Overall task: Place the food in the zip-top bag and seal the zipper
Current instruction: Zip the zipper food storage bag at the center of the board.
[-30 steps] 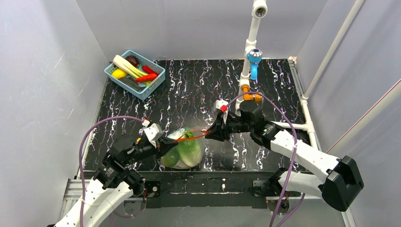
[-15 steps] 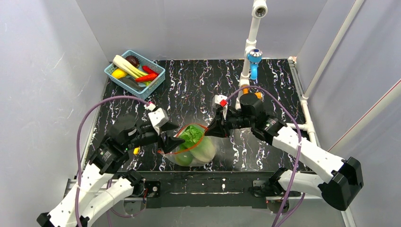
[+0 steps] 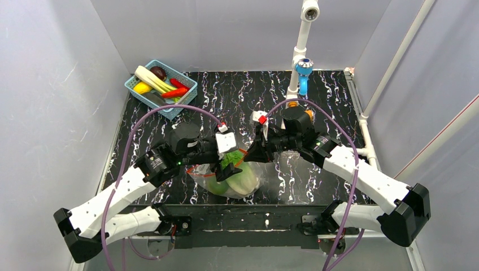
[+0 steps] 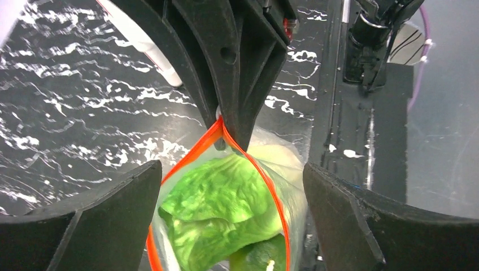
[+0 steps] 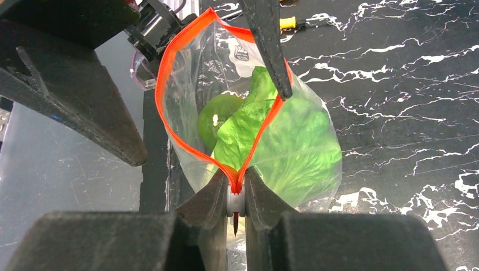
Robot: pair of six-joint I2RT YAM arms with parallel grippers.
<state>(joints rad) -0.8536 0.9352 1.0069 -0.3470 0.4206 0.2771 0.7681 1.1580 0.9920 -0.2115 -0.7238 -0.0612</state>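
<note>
The clear zip-top bag [image 3: 248, 182] lies near the table's front edge. Inside it are the green lettuce [image 5: 282, 141] and a round green fruit [image 5: 217, 116]. Its red zipper [image 5: 164, 96] gapes in a loop. My right gripper [image 5: 236, 182] is shut on the white slider at the near end of the zipper, also seen as the right gripper [image 3: 252, 153] from above. My left gripper [image 4: 230, 186] hangs wide open over the bag's mouth, one finger on each side of the red strip, touching nothing. From above the left gripper [image 3: 226, 166] sits over the lettuce [image 3: 240, 179].
A blue basket [image 3: 161, 89] with a leek, a red chili and other toy foods stands at the back left. A white pipe stand [image 3: 298, 62] rises at the back right. The table's front rail [image 3: 248, 223] runs just below the bag.
My left gripper let go of the bag's left end, opened wide and swung right, above the mouth. The bag shifted slightly right and its mouth widened. The right gripper kept its hold.
</note>
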